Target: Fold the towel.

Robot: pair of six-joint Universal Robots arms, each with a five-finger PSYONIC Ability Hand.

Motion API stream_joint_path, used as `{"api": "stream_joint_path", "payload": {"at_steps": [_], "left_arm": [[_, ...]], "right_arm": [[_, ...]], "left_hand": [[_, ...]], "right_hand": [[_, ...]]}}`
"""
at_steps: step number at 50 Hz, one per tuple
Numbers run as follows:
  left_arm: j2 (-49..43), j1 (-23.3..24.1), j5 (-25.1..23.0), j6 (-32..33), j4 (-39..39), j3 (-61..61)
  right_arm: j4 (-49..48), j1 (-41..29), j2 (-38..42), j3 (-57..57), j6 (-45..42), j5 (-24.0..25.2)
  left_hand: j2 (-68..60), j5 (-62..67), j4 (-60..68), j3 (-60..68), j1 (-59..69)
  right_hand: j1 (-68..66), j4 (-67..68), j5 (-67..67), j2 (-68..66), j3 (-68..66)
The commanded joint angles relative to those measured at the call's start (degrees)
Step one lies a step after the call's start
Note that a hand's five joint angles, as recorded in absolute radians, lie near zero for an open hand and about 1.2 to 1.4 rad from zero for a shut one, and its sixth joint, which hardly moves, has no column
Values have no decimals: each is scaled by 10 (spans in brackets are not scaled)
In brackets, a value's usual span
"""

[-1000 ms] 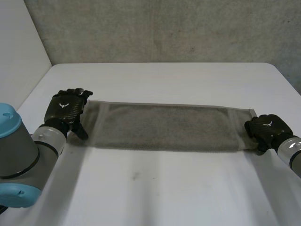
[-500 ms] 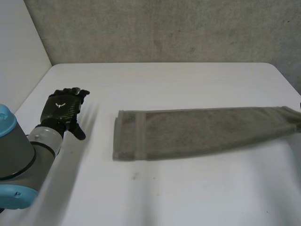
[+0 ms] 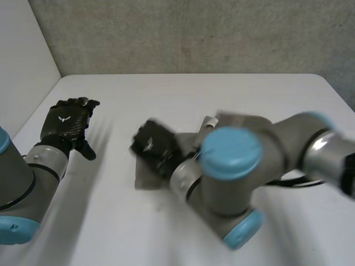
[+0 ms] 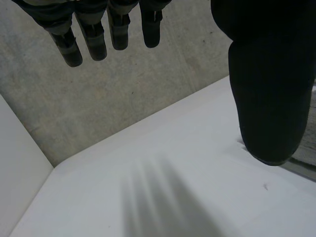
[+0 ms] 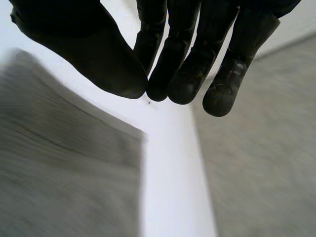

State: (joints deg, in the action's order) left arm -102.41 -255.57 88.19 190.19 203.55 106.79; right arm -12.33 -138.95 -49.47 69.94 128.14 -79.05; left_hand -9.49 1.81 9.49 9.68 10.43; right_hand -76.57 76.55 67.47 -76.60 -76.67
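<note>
Fingers [image 4: 94,34] of the black left hand [image 3: 65,123] are straight and spread, holding nothing. The hand hovers by the left edge of the white table [image 3: 249,94], well apart from the cloth.

The grey terry towel [image 3: 147,180] lies around the middle of the table, towards its left edge. Only parts of it show, beside the black right hand [image 3: 152,144] and behind the arm's blue cap. The grey right arm with its light-blue caps [image 3: 233,166] reaches across the table and covers the rest.

The towel looks soft, limp and light, so it should drape and sag wherever it is not supported. Its rough pile ought to grip well against the fingers. A corner or the hemmed short edge seems the best place to pinch it, taking every layer at once so none slides off.

Whether the right hand has hold of any cloth cannot be told. In its wrist view grey cloth blurs beneath it, and which layer that is remains unclear. How the towel's ends sit under the arm, and whether they meet, is hidden.
</note>
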Motion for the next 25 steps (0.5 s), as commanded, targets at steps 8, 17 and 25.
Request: {"api": "stream_joint_path", "payload": {"at_steps": [8,17,25], "left_arm": [[0,1,0,0,0,5],[0,3,0,0,1,7],[0,5,0,1,19,15]], "right_arm": [[5,-10,-20,33,-7,0],[-3,68,-74,55,76,-59],[40,141,-48,-2,321,-94]], "left_hand": [[-5,-18,5,3,-4],[-5,-18,5,3,-4],[-5,-18,5,3,-4]], "right_hand": [[122,-122,-131,122,123],[633,-633,-642,633,634],[581,-581,-590,581,582]]}}
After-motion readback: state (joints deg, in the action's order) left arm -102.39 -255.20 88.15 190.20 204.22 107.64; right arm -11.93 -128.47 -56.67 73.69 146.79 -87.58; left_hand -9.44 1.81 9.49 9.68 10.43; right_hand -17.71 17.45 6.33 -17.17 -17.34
